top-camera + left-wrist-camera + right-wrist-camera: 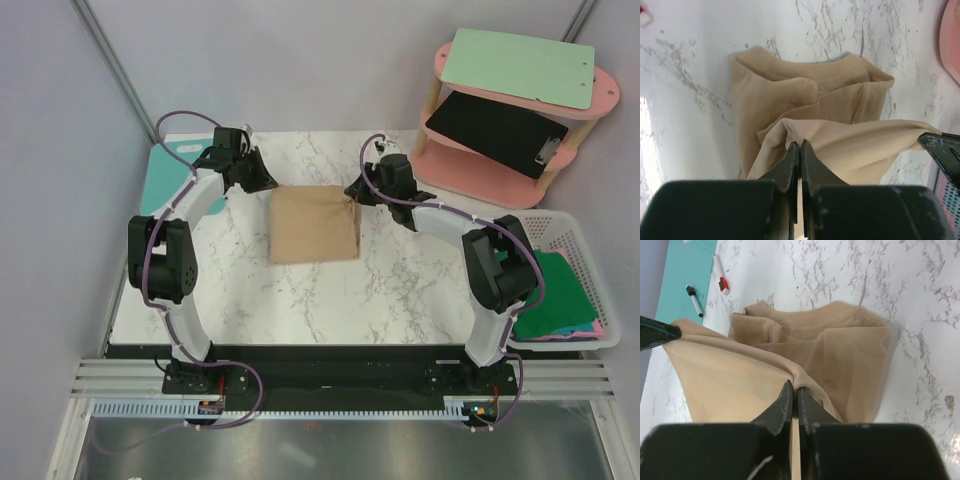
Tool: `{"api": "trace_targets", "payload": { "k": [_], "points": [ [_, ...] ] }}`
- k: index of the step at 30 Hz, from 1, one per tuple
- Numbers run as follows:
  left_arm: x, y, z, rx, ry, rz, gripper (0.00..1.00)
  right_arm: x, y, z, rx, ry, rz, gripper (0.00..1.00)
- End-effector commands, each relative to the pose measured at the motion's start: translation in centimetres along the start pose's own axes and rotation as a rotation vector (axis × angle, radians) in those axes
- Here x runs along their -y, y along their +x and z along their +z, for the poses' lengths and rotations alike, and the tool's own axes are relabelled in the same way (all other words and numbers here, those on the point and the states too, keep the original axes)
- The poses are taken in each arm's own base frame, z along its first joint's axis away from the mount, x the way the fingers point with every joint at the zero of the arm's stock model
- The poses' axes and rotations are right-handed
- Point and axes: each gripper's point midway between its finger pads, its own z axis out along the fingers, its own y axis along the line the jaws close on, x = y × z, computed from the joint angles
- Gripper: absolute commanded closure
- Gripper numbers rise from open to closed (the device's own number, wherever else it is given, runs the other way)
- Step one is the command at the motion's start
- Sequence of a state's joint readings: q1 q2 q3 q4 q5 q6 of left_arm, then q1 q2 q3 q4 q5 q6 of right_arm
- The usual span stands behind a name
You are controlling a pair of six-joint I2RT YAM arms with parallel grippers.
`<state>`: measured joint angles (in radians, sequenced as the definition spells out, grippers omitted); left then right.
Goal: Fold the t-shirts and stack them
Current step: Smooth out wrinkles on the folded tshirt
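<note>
- A robot lab test cell: plain grey partition walls (50,200) box in a marble-patterned table (400,300).
- Well behind the left gripper (262,183), the arm bases bolt to an aluminium rail (120,380) with cable ducting.
- Right of the right gripper (352,192), a pink shelf (480,180) holds clipboards (515,65); a white basket (595,290) sits nearer.
- Left of the left gripper lie a teal board (165,180) and marker pens (695,301).

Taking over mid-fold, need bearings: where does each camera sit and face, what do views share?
Top external: above, behind left arm and right arm, looking down on the table; both show.
Left wrist: on left arm, facing the tan t-shirt past its shut left claw.
Right wrist: on right arm, facing it past its shut right claw.
Shared: all show the t-shirt; each wrist view catches the other claw.
</note>
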<state>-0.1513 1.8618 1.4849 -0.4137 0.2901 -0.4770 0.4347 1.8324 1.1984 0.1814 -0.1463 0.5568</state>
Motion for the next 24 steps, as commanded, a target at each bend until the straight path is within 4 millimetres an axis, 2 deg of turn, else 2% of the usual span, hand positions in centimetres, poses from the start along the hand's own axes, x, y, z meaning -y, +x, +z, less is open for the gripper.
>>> {"api": "trace_targets", "payload": {
  "k": [1, 2, 3, 4, 5, 6, 7, 8, 9, 10, 11, 12, 13, 14, 15, 16, 17, 18, 19, 20, 21, 22, 24],
  "points": [
    [-1.0, -4.2, 1.5, 0.074, 0.000, 0.012, 0.98, 2.4, -4.0, 2.2, 0.111, 0.029, 0.031, 0.92],
    [-0.7, -5.2, 1.7, 0.088, 0.009, 0.007, 0.98, 2.7, -4.8, 2.7, 0.131, 0.029, 0.045, 0.92],
    [-0.7, -5.1, 2.4, 0.071, 0.025, -0.004, 0.98, 3.3, -5.1, 3.2, 0.140, 0.042, 0.054, 0.92],
    [-1.8, -4.8, 3.9, 0.047, 0.017, -0.027, 0.98, 4.6, -4.0, 4.6, 0.117, 0.065, 0.067, 0.91],
    [-1.5, -5.8, 4.4, 0.060, 0.030, -0.035, 0.98, 4.7, -4.9, 5.4, 0.131, 0.070, 0.075, 0.91],
    [-1.8, -5.7, 5.1, 0.047, 0.033, -0.047, 0.98, 5.5, -4.9, 6.2, 0.133, 0.097, 0.082, 0.91],
    [-2.9, -4.9, 7.0, 0.006, 0.027, -0.070, 0.98, 7.0, -3.4, 7.7, 0.104, 0.132, 0.090, 0.85],
    [-2.5, -5.8, 7.3, 0.015, 0.044, -0.073, 0.98, 7.2, -4.3, 8.5, 0.113, 0.150, 0.097, 0.77],
    [-2.8, -5.4, 7.8, -0.007, 0.043, -0.083, 0.96, 7.9, -4.3, 9.1, 0.118, 0.182, 0.102, 0.68],
    [-3.4, -4.9, 8.7, -0.025, 0.033, -0.096, 0.73, 8.7, -3.6, 10.0, 0.101, 0.196, 0.100, 0.52],
    [-3.2, -5.2, 8.6, -0.020, 0.038, -0.095, 0.52, 8.8, -4.5, 10.1, 0.131, 0.209, 0.091, 0.40],
    [-3.5, -5.3, 8.5, -0.015, 0.018, -0.097, 0.30, 9.0, -4.7, 10.1, 0.142, 0.216, 0.072, 0.15],
    [-3.1, -5.9, 7.4, 0.010, 0.013, -0.093, 0.01, 8.8, -6.0, 9.3, 0.186, 0.237, 0.060, 0.02],
    [-3.3, -5.4, 7.0, 0.010, -0.003, -0.093, 0.00, 9.0, -5.9, 8.8, 0.199, 0.245, 0.046, 0.02],
    [-3.1, -5.9, 6.4, 0.045, -0.014, -0.078, 0.00, 9.0, -6.4, 8.0, 0.214, 0.257, 0.021, 0.02],
    [-3.7, -4.6, 6.2, 0.035, -0.025, -0.071, 0.00, 8.3, -8.2, 6.4, 0.266, 0.265, 0.015, 0.02],
    [-2.4, -5.8, 3.9, 0.090, -0.010, -0.048, 0.00, 8.6, -7.4, 5.6, 0.259, 0.275, 0.009, 0.02],
    [-2.0, -5.6, 3.2, 0.105, -0.002, -0.038, 0.00, 7.5, -8.8, 4.0, 0.291, 0.259, -0.002, 0.02],
    [-2.0, -4.7, 2.8, 0.109, 0.007, -0.036, 0.00, 7.0, -8.6, 3.4, 0.286, 0.237, -0.003, 0.02],
    [-0.8, -5.2, 1.1, 0.145, 0.033, -0.020, 0.00, 7.2, -7.6, 2.8, 0.271, 0.226, -0.005, 0.02],
    [0.2, -4.7, 0.6, 0.150, 0.056, -0.007, 0.00, 5.9, -8.3, 1.7, 0.285, 0.194, -0.009, 0.02],
    [0.2, -3.7, 0.5, 0.139, 0.065, -0.005, 0.00, 5.9, -7.2, 1.5, 0.264, 0.178, 0.002, 0.02],
    [1.9, -2.8, -0.6, 0.142, 0.091, 0.021, 0.01, 4.1, -6.6, 0.9, 0.228, 0.090, 0.012, 0.03]
  ]
}}
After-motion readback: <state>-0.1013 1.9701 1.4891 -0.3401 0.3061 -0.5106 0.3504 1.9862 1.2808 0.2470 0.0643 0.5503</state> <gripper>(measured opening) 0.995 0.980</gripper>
